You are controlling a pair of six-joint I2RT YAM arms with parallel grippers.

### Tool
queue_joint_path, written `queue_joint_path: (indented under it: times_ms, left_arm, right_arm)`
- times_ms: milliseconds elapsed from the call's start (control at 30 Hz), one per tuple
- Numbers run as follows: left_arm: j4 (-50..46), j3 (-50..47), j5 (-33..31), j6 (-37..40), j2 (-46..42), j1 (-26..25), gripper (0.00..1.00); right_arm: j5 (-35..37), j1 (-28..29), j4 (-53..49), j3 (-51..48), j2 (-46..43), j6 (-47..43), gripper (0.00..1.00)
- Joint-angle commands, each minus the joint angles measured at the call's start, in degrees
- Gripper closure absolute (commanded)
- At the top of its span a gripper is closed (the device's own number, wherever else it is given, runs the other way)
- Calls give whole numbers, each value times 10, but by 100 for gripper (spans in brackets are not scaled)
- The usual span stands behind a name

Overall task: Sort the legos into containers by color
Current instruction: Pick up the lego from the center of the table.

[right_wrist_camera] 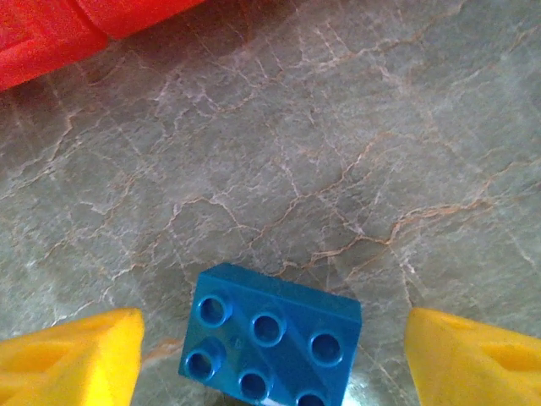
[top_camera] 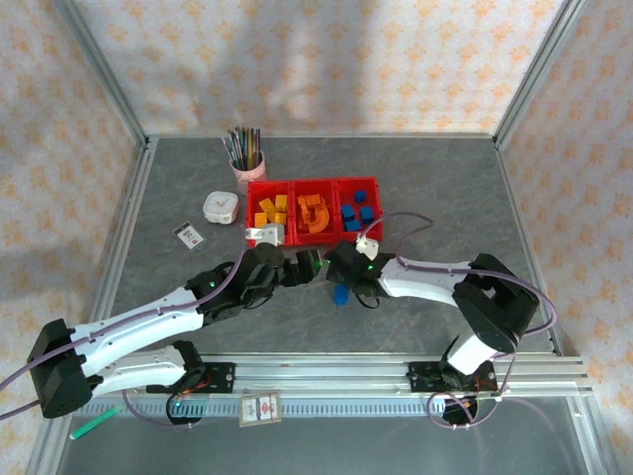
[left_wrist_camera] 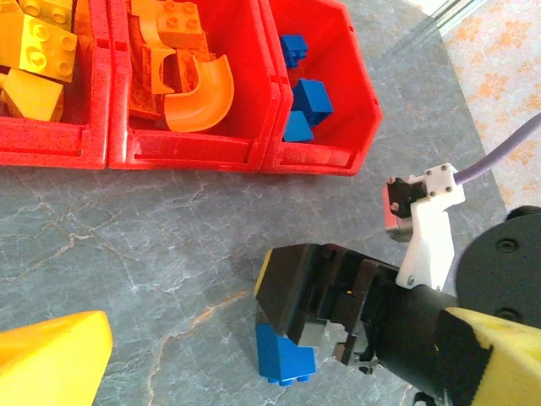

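On veined grey tabletop (right_wrist_camera: pixel 338 127), open right hand (right_wrist_camera: pixel 272 359) straddles a studded blue block (right_wrist_camera: pixel 269 334); left hand (top_camera: pixel 300 267) gapes empty.

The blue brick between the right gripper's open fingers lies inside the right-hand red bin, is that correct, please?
Not quite: the blue brick between the right gripper's open fingers lies on the grey table, outside the red bins, as the right wrist view shows.

Three red containers (top_camera: pixel 295 181) joined in a row, tops open. Left one holds yellow blocks (top_camera: pixel 269 211). Middle holds orange blocks and arches (top_camera: pixel 314 212). Right holds blue blocks (top_camera: pixel 358 212). One loose blue lego (right_wrist_camera: pixel 270 342) sits studs-up on the bench, in front of the row and apart from it.
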Motion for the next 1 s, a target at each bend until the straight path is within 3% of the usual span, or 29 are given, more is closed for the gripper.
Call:
queue_joint_path:
  times_ms: [0, 567, 967]
  left_arm:
    - [8, -12, -15, -6, -15, -4, 1]
    - [3, -26, -2, -12, -49, -4, 1]
    - [-22, -29, -26, -22, -98, -4, 1]
  right_arm:
    - [39, 5, 6, 17, 16, 25, 24]
    - [46, 12, 24, -11, 6, 14, 51]
    - [67, -9, -40, 24, -77, -25, 53]
